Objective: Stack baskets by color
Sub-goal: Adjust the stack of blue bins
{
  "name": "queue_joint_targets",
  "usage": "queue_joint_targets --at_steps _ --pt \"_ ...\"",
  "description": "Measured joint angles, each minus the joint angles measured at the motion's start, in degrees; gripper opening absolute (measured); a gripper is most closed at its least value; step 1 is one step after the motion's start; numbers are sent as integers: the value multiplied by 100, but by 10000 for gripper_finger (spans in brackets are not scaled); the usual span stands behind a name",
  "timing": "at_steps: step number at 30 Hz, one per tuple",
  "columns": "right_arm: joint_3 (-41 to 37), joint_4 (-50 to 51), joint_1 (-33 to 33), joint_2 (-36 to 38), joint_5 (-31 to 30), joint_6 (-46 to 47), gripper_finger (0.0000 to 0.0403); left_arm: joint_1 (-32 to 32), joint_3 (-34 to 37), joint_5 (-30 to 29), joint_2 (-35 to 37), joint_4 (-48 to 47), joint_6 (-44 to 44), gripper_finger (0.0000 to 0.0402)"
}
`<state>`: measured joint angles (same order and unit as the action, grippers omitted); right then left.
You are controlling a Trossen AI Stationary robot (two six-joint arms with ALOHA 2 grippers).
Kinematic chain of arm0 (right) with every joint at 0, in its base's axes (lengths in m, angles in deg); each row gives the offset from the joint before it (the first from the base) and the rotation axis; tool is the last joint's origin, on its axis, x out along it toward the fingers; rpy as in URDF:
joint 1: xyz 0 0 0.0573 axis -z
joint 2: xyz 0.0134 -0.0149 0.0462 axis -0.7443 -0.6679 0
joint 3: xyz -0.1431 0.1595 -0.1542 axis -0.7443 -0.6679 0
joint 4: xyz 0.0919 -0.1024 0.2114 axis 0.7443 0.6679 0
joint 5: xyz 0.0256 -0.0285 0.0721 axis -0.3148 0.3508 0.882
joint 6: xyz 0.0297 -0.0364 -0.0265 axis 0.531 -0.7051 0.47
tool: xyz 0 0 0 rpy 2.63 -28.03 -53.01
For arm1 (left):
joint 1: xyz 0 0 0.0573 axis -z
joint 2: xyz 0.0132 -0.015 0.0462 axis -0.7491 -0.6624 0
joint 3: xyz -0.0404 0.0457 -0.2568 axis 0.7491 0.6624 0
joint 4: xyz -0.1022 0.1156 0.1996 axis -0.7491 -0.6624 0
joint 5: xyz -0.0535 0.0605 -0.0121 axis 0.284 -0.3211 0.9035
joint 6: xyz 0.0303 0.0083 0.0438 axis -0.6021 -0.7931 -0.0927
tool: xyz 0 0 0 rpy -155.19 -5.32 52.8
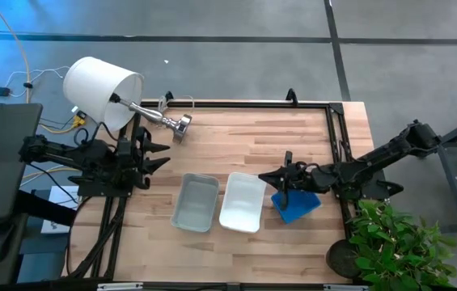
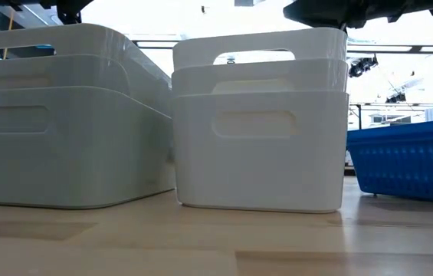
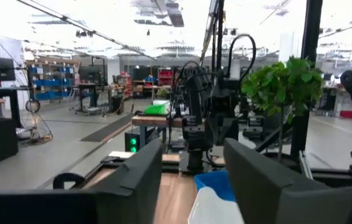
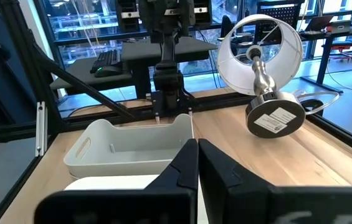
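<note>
Wooden table, low view reveals stacked baskets

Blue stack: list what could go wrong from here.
1. The blue stack sits skewed near the table's right edge, under the shut right claw; a careless sweep could nudge it off.
2. The tipped lamp lies beside the left claw; that arm might bump it.
</note>
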<state>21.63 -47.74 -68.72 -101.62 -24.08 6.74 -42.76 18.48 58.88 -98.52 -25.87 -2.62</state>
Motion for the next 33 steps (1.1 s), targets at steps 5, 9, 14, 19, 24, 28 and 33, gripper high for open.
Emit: queue_joint_targets --at_steps 5,9,14,19,24,28,33 --pt "0 38 0 0 0 0 0 0 2 0 -136 -5 28 65" --pt "0 132 0 0 2 49 0 0 2 0 -196 -9 86 10" --pt "0 204 0 0 4 194 0 0 2 0 -194 -11 88 2" --pt "566 1626 -126 -2 1 907 0 2 2 0 -196 -47 83 1" --pt "1757 5038 -598 -160 169 2506 0 2 2 0 -196 -46 42 0" --pt "2217 6199 -1043 -386 775 3627 0 2 1 0 -196 -46 42 0" --pt "2258 6598 -1517 -687 1727 4762 0 0 -1 0 -196 -46 39 0"
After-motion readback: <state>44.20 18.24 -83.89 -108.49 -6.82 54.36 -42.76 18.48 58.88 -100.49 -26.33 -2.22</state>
